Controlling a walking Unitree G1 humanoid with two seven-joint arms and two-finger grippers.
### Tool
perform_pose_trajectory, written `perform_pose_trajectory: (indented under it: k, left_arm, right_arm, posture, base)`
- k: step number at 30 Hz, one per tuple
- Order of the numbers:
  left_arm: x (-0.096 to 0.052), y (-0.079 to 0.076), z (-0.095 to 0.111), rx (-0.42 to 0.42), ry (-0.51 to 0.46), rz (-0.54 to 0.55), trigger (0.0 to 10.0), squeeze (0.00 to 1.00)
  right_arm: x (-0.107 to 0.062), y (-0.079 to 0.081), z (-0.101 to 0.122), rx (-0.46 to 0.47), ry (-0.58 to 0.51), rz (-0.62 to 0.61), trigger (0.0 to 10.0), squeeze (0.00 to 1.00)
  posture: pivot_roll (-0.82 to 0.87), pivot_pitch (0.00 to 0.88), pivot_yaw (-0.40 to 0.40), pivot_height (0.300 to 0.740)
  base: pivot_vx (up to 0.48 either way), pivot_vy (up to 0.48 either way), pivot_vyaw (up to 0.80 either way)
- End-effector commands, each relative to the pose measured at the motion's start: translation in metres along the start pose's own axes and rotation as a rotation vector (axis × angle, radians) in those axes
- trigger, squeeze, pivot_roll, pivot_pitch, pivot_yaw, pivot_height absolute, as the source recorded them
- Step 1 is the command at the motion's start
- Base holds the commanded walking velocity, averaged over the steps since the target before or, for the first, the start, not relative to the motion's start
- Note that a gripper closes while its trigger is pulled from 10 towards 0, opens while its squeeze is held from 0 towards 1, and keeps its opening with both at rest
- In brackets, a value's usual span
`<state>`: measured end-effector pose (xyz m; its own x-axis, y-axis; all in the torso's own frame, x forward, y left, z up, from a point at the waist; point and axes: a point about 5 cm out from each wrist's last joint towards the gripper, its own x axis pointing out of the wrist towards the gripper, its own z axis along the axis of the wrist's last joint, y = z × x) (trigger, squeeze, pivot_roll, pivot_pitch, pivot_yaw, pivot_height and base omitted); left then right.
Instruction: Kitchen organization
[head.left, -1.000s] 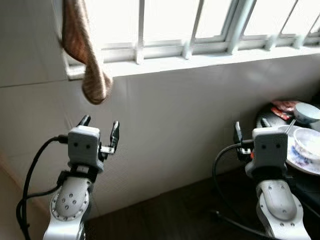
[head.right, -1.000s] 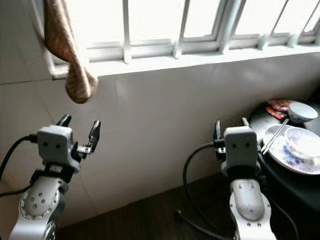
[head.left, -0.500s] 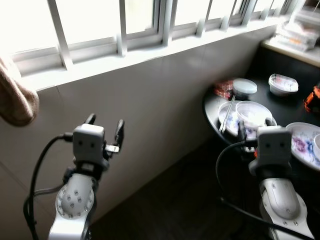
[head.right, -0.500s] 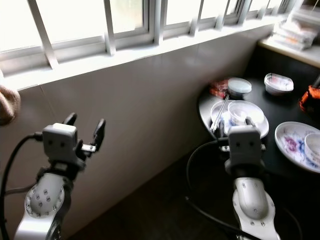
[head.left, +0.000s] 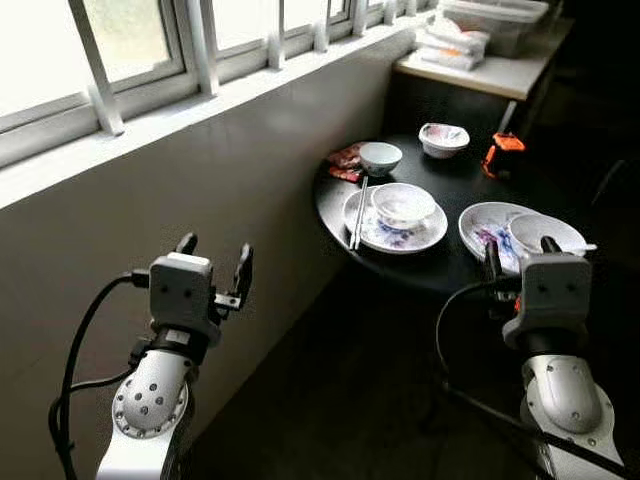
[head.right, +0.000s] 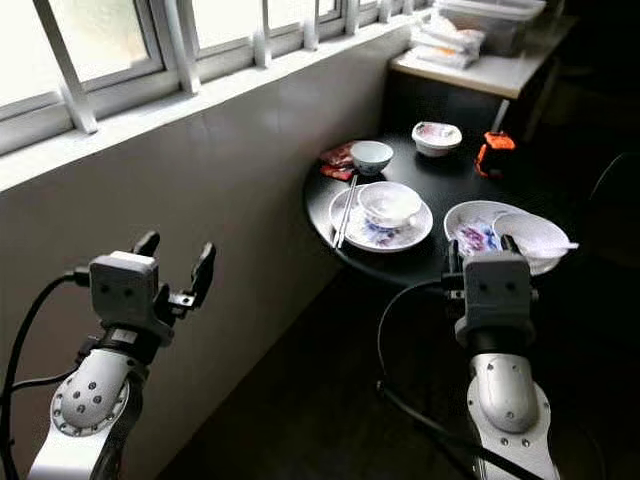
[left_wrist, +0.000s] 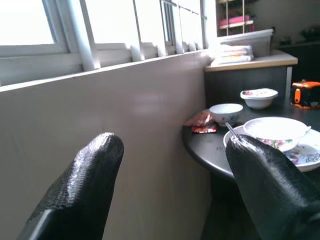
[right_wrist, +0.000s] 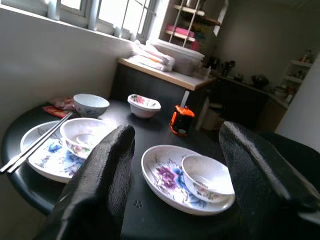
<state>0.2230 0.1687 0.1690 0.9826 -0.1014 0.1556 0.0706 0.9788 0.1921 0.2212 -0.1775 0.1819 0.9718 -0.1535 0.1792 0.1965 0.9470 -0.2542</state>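
Pale wall (head.left: 260, 190) under a barred window (head.left: 130, 40) runs along the robot's left, ending at a dark cabinet with a light counter (head.left: 490, 72) that carries folded cloths (head.left: 448, 45) and a clear plastic bin (head.left: 495, 18). Dark floor (head.left: 340, 400) lies between the robot and a round black table (head.left: 440, 265) that stands against the wall, ahead and to the right. A black cable (head.left: 470, 400) loops from the right arm across the floor in front of the table. On the table: a floral plate (head.left: 372, 232) with a white bowl (head.left: 403, 203) sitting in it and a pair of chopsticks (head.left: 356, 211) laid across its wall-side rim; behind it, near the wall, a small blue-and-white bowl (head.left: 380, 157) just beside a red packet (head.left: 345, 160); farther back a small dish with pink inside (head.left: 444, 139); an orange and black object (head.left: 501, 153) near that dish, kind not clear. Nearest the right arm, a second floral plate (head.left: 487, 228) holds a white bowl (head.left: 545, 233). All the dishes look used or patterned; which, cannot tell. Left gripper (head.left: 214, 268) is raised in front of the wall, fingers spread, holding nothing. Right gripper (right_wrist: 175, 165) is raised just short of the table edge, pointing at the second plate, fingers spread apart and empty
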Motion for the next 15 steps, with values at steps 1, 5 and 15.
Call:
perform_pose_trajectory:
  k: [1, 5, 15]
  left_arm:
    - [0.0010, -0.0034, -0.0001, -0.006, 0.001, -0.015, 10.0, 0.00]
    - [0.0016, -0.0029, -0.0005, -0.003, 0.001, -0.016, 10.0, 0.00]
    - [0.0010, -0.0027, -0.0010, 0.002, 0.000, -0.013, 10.0, 0.00]
  right_arm:
    - [0.0007, -0.0041, 0.0012, -0.021, -0.006, -0.020, 10.0, 0.00]
    - [0.0006, -0.0022, -0.0006, -0.029, -0.001, -0.013, 10.0, 0.00]
    - [-0.0006, 0.0013, -0.0025, -0.042, 0.005, 0.001, 10.0, 0.00]
  posture:
    - [0.04, 0.000, -0.018, 0.740]
    - [0.05, 0.000, -0.020, 0.740]
    - [0.06, 0.000, -0.024, 0.740]
  base:
    - [0.000, 0.000, -0.80]
    - [0.000, 0.000, -0.20]
    - [0.000, 0.000, -0.40]
